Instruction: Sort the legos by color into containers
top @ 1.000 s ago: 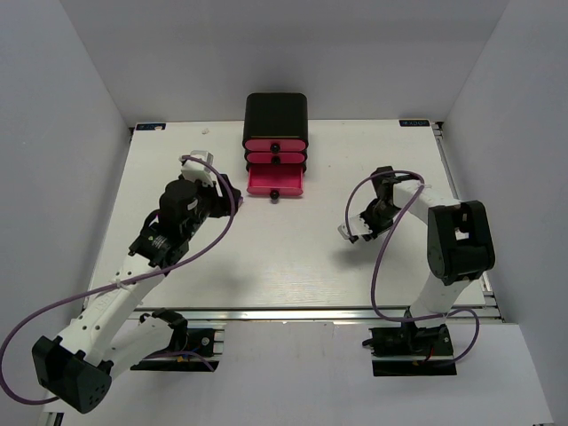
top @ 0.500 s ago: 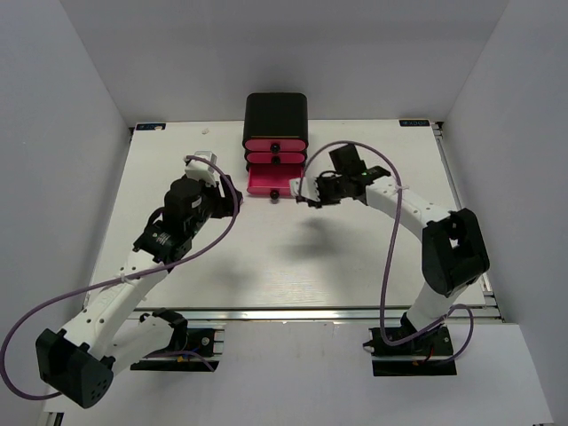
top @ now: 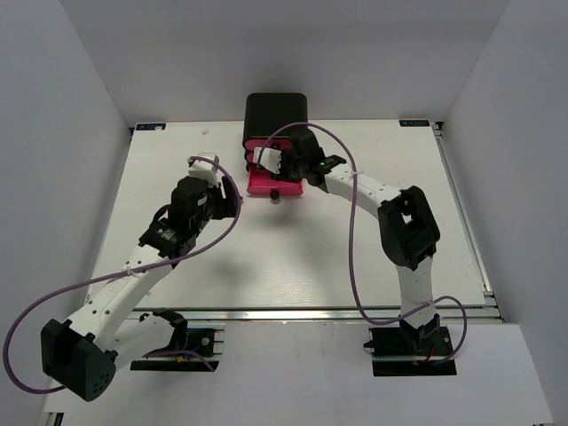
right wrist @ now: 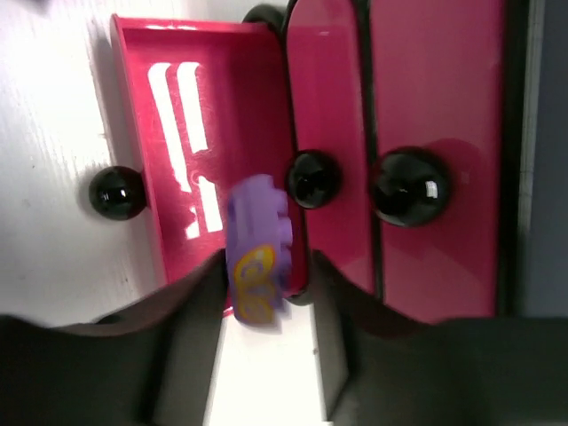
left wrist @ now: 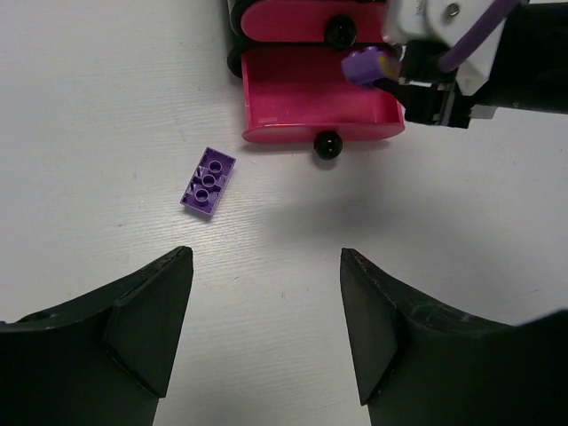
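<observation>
Jaws: right jaws release a purple lego (right wrist: 256,257) above the open bottom drawer (left wrist: 302,89); left jaws wide apart | second purple lego (left wrist: 207,181) lies on the table (left wrist: 89,98), left of drawer | likely light, hard, slippery; grab its long sides.

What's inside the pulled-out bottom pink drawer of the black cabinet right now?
The bottom pink plastic drawer shows a bare floor where visible. The right gripper, releasing a purple studded brick, covers one back corner, and the middle pink drawer overhangs the rear; those parts are unseen.
</observation>
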